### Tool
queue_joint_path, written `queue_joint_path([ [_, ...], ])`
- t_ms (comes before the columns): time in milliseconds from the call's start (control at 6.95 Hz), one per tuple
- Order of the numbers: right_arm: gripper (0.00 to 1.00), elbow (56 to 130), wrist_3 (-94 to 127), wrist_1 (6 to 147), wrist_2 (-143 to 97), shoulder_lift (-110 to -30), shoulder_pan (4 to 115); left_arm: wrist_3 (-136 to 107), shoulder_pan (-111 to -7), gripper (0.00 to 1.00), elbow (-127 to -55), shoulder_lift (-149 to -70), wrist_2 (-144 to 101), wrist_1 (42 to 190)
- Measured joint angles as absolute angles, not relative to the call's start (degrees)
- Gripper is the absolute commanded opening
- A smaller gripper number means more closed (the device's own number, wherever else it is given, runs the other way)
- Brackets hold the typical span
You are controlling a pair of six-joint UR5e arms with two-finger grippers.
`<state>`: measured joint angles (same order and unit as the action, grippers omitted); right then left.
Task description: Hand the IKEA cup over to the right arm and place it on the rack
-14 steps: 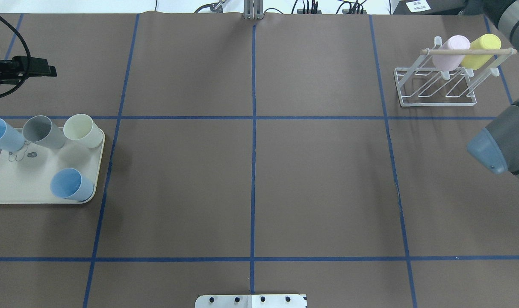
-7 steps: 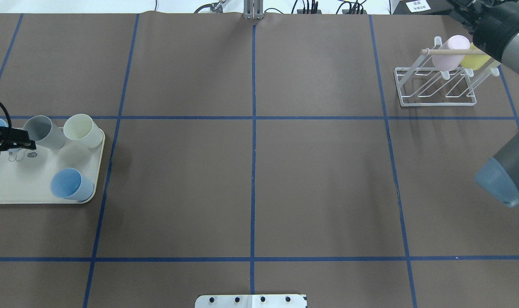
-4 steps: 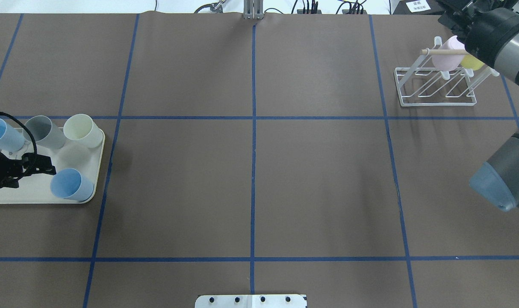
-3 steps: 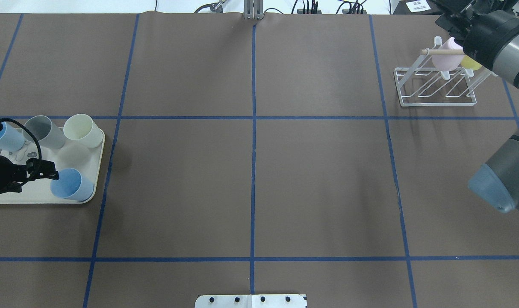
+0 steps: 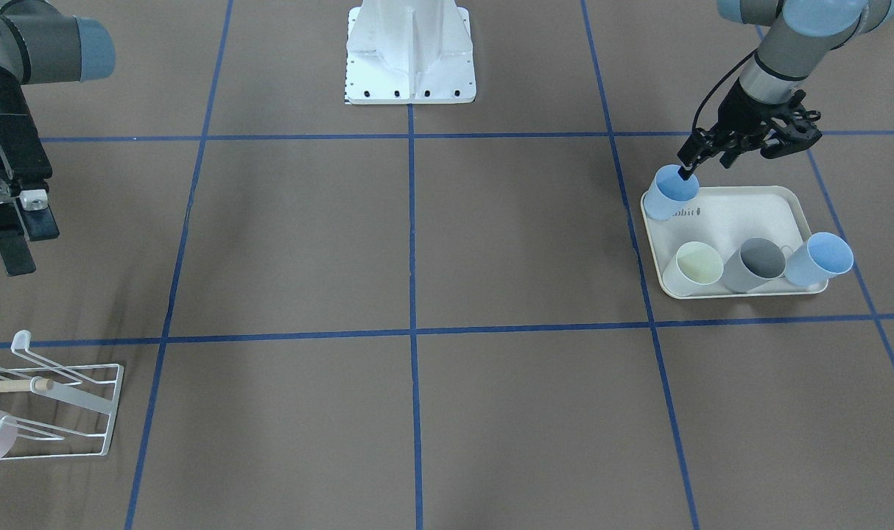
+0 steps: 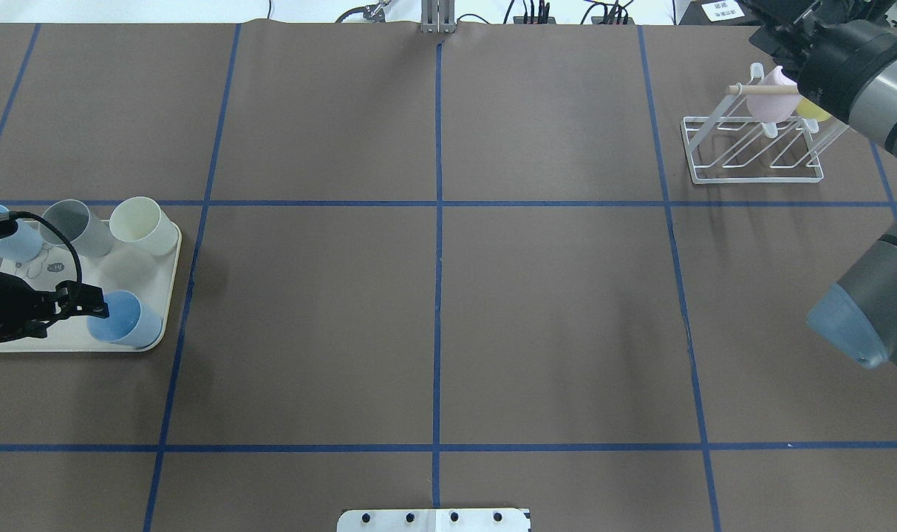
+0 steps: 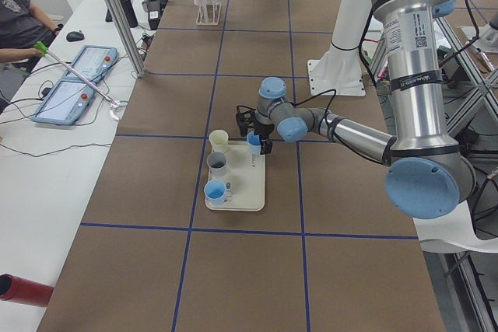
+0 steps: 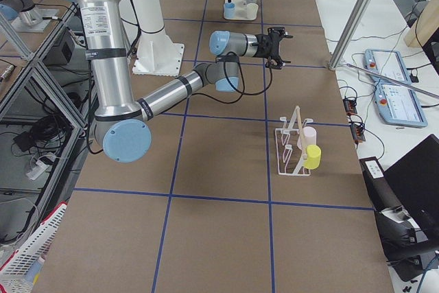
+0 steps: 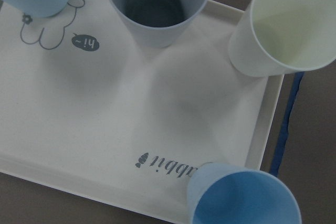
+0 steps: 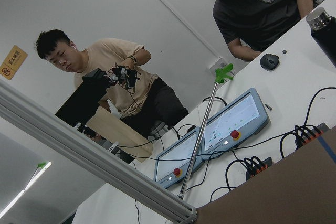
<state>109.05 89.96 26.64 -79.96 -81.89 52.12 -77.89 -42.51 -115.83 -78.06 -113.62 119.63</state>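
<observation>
Reading the overhead view like a clock (12 = the side far from the robot), the cream tray (image 6: 123, 273) sits at 9 and the rack (image 6: 755, 179) is way over at about 1-2. The left gripper (image 6: 94, 305) hangs tips-down over the tray with one fingertip right at the rim of the blue cup (image 6: 134, 326). That cup stands mouth-up in the tray's 4 o'clock corner, so I'm guessing it's the one it's after. From the front view the jaws look spread, with nothing in them. The right gripper (image 5: 26, 246) is up in the air on the rack's side of the table, around 1 o'clock. It also looks spread and empty, and its wrist cam only shows the people at the desk. So nothing's picked up and the whole handover is yet to do. What worries me is that the fingertip seems to be on the rim, not cleanly either side of the wall. Coming down like that could tip the cup or shove it over the tray lip, since it's tight in the corner. These cups look light and tapered, so a pinch might squirt it out too. The grey cup (image 6: 72, 225), cream cup (image 6: 142, 225) and second blue cup (image 6: 20, 244) line the tray's 12 o'clock edge, well clear. On the rack, a pink cup (image 8: 306, 138) and yellow cup (image 8: 313, 158) take the 1 o'clock prongs, so the right arm could bump them when placing.
</observation>
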Motion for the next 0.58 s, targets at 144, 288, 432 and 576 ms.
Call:
queue_joint_path([
  [144, 1.0, 108.98, 89.91, 26.63, -79.97, -81.86, 52.12, -77.86, -42.48, 0.86, -114.83, -78.76, -113.58, 119.6],
  [288, 1.0, 108.91, 89.81, 26.63, -79.98, -81.84, 52.12, -77.81, -42.46, 0.78, -113.76, -79.57, -113.56, 119.56],
  [432, 1.0, 108.8, 89.69, 26.63, -79.98, -81.83, 52.08, -77.75, -42.43, 0.69, -112.99, -80.13, -113.58, 119.54],
  [576, 1.0, 108.63, 89.59, 26.61, -79.98, -81.8, 52.06, -77.67, -42.39, 0.54, -112.55, -80.48, -113.73, 119.53],
])
